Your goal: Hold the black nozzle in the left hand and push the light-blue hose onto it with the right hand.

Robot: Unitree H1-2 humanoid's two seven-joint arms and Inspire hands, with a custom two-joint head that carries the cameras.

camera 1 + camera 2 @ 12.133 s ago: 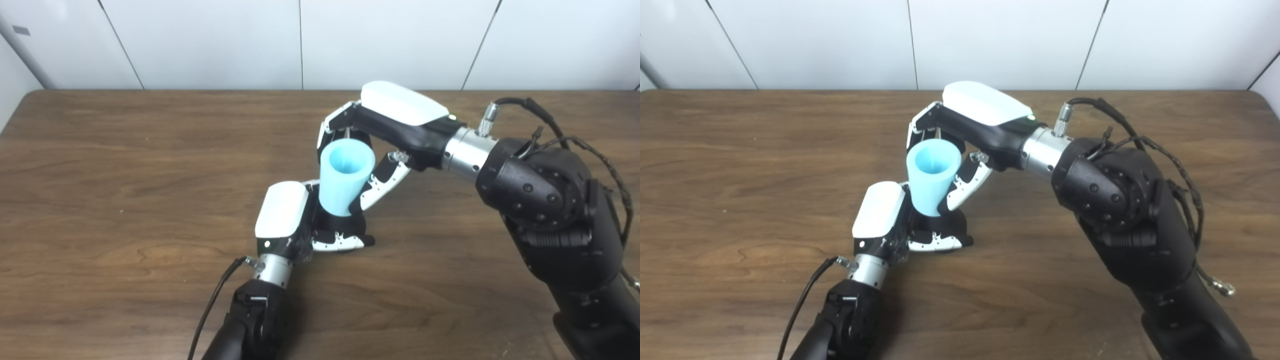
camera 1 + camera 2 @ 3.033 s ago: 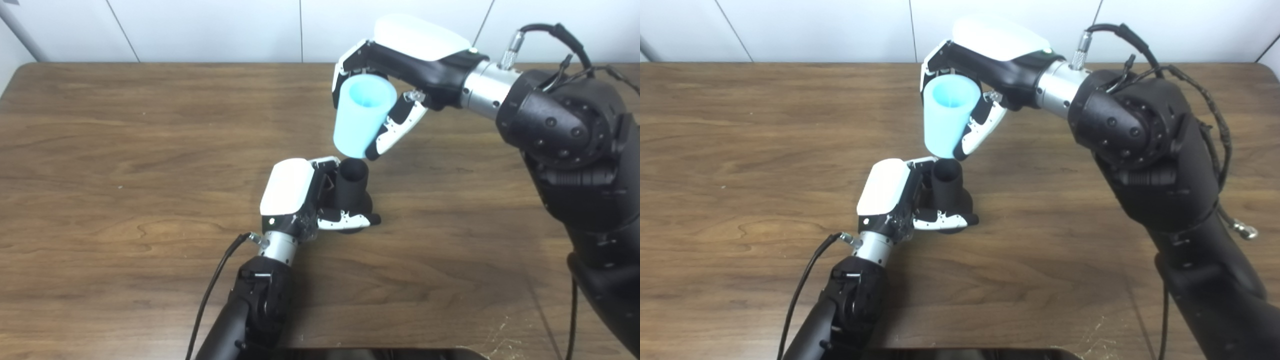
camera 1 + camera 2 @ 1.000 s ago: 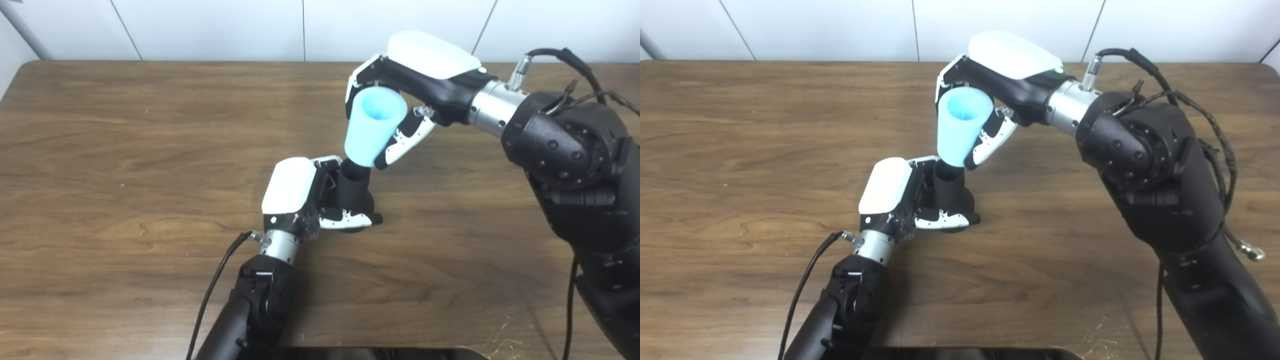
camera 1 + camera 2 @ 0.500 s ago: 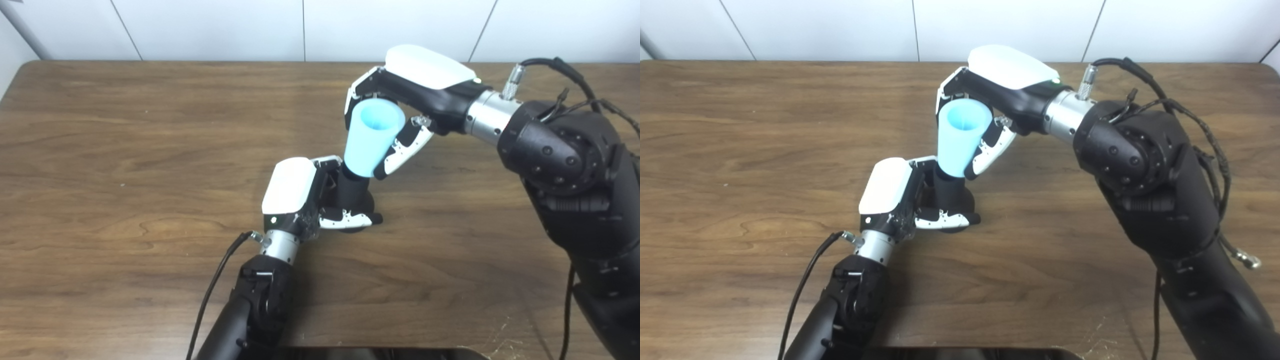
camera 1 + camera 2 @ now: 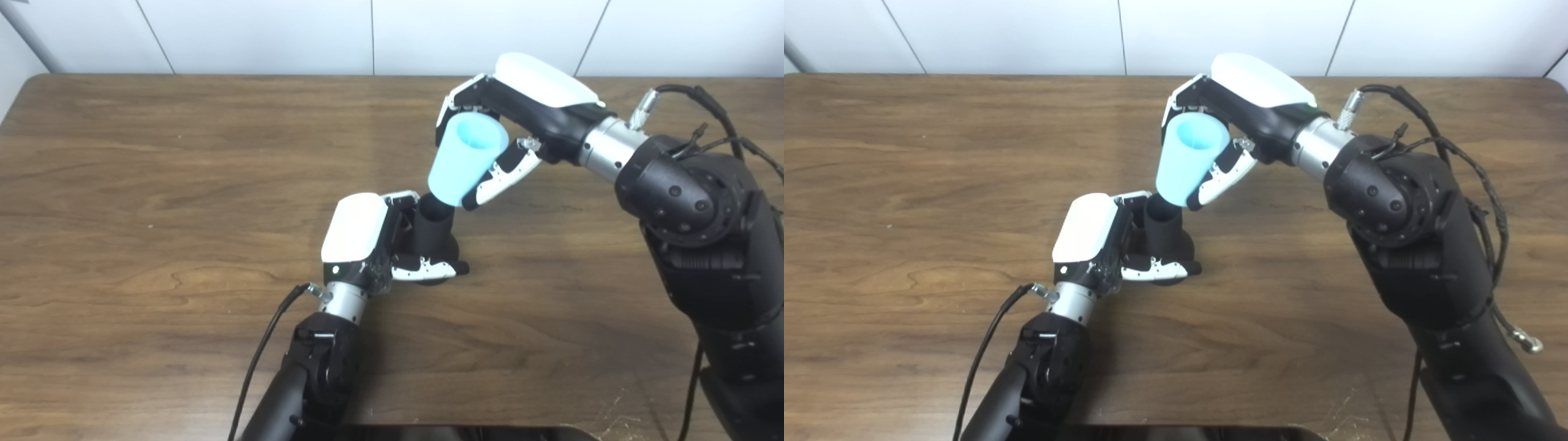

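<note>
Black nozzle [image 5: 432, 229] stands on the worktop [image 5: 153, 184], gripped by the left robot hand [image 5: 367, 242]. Right robot hand [image 5: 514, 131] grips the tilted hose [image 5: 465, 160], its lower end at the nozzle's rim. Seating is unfinished; next, straighten and press down.

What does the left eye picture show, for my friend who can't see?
The right hand holds a light-blue hose tilted over a black nozzle, which the left hand grips on a wooden table.
</note>
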